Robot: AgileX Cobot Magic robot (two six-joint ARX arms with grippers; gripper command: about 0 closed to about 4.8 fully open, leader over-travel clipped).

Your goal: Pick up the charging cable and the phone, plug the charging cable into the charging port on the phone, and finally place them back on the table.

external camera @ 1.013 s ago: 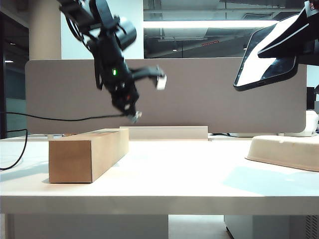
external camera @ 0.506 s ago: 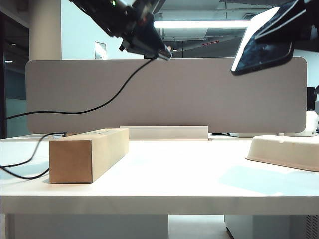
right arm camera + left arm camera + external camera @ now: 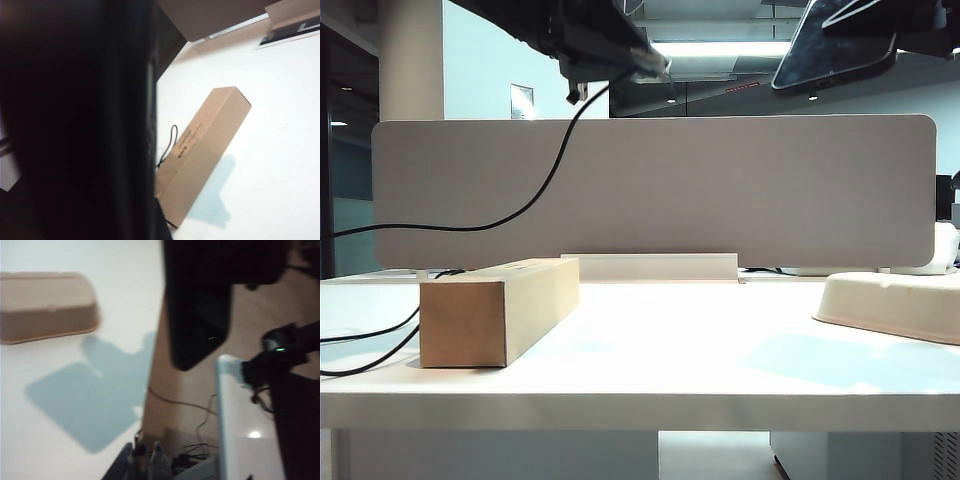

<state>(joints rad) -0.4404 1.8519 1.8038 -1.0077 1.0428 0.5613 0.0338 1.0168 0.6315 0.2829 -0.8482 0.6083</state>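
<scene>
A strip of small dark print is running along the top face of the long brown cardboard box (image 3: 200,160), too blurred in the right wrist view to read; no other writing or brand is showing.

The left gripper (image 3: 645,65) is hanging high above the left half of the table (image 3: 650,370), at the top edge of the exterior view, with its jaws closed on the plug end of the charging cable (image 3: 545,185). The black cord is drooping from the gripper in a long curve in front of the grey fabric divider panel (image 3: 720,190), running out past the left edge of the view, with two more strands lying on the table to the left of the box. In the left wrist view the closed fingertips (image 3: 145,460) are showing at the frame's edge, blurred.

The right gripper (image 3: 910,25) is sitting in the upper right corner of the exterior view, jaws clamped on the phone (image 3: 835,50), which is hanging tilted well above the table, its glossy face angled downward. The phone (image 3: 75,120) is filling much of the right wrist view as a dark slab. The phone's charging port is not visible.

A pale shallow tray (image 3: 890,300) is resting on the table's right side.
</scene>
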